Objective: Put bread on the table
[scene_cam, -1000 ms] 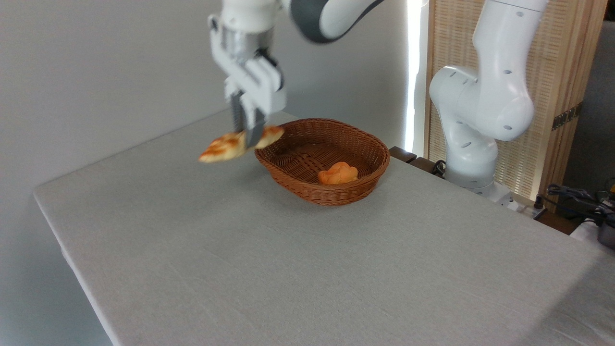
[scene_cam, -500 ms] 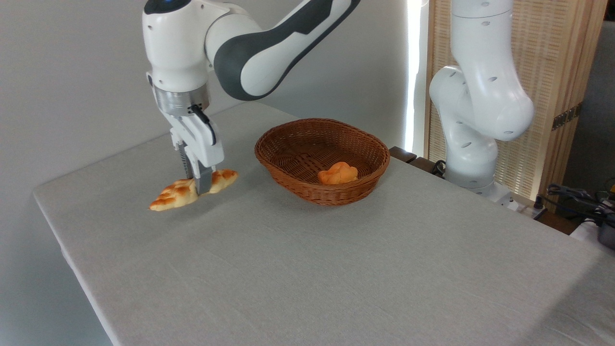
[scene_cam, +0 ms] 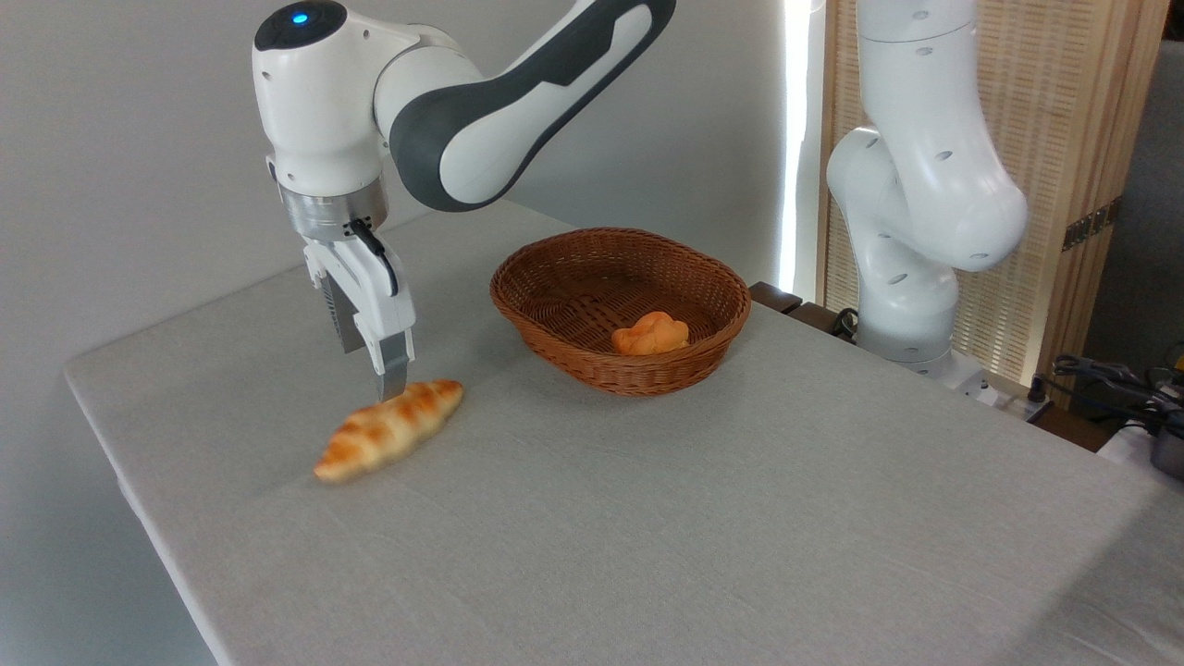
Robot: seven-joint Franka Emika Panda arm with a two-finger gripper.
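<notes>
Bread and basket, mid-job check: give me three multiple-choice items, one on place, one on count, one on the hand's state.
1. Where is the bread?
A. in the basket
B. on the table
C. held in the air

2. How many items lie in the basket?
A. none
B. one
C. three

3. The hand is:
A. open, just above the bread
B. shut on the bread
C. inside the basket

Key: 1 B, the loaf lies on the table cloth; 2 B, only the orange bun; 3 A, its fingers stand apart, gripping nothing.
</notes>
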